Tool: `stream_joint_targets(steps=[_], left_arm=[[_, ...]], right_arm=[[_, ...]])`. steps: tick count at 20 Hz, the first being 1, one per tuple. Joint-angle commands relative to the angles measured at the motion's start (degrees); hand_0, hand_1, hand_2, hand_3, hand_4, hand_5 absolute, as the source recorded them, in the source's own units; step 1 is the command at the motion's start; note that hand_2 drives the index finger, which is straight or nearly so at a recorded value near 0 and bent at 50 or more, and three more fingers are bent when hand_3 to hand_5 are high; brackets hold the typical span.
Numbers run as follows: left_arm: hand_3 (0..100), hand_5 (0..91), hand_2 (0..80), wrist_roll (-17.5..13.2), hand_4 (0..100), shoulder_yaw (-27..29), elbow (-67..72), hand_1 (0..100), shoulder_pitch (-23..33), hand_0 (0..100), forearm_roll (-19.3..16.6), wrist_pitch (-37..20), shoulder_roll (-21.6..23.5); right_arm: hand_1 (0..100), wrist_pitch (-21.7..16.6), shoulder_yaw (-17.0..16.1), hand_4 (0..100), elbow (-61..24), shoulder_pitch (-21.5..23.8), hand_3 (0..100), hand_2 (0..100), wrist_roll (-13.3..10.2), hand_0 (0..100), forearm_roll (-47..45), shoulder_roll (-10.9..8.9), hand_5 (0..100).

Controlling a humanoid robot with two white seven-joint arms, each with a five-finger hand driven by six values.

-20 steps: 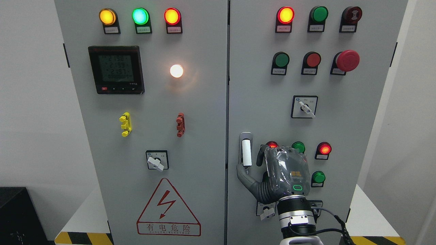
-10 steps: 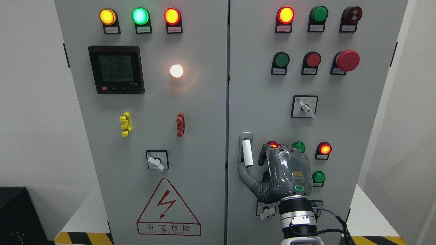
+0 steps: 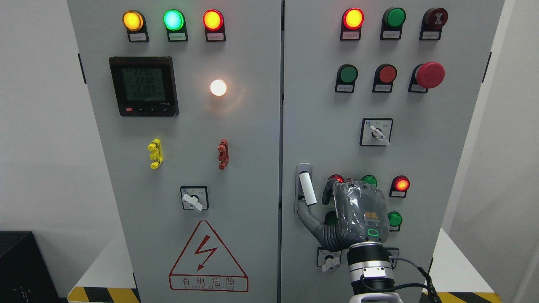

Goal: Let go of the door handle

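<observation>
The white door handle [image 3: 307, 188] sits in a grey recessed plate on the left edge of the cabinet's right door [image 3: 320, 126], with its lower end tilted slightly to the right. My right hand [image 3: 318, 198], wrapped in clear plastic, comes up from the bottom edge just to the right of the handle. Its thumb [image 3: 304, 210] reaches left to the handle's lower end and touches it from below. The other fingers [image 3: 327, 189] stand upright beside the handle, apart from it, and hold nothing. My left arm does not show.
Lit and unlit indicator lamps [image 3: 401, 184] and a rotary switch [image 3: 329, 261] surround the hand on the right door. A red emergency button [image 3: 430, 75] and a selector switch [image 3: 376, 132] sit higher up. The left door [image 3: 189, 126] carries a meter [image 3: 143, 86] and a warning triangle.
My right hand has shifted slightly right and down. The handle's lower end has swung a little to the right with the thumb. The meter's digits have changed.
</observation>
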Motion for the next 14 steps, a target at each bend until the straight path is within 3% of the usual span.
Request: stream_joint_targets(steps=[1, 14], left_arm=[[11, 0.0, 4.3, 0.03, 0, 0.00, 0.00, 0, 0.00, 0, 0.00, 0.05, 0.05], [10, 0.0, 4.4, 0.03, 0, 0.00, 0.00, 0, 0.00, 0, 0.00, -0.04, -0.04]], right_arm=[[43, -0.06, -0.75, 76, 0.00, -0.02, 100, 69, 0.13, 37, 0.00, 0.02, 72], [45, -0.06, -1.28, 76, -0.09, -0.02, 100, 69, 0.13, 38, 0.00, 0.02, 73]])
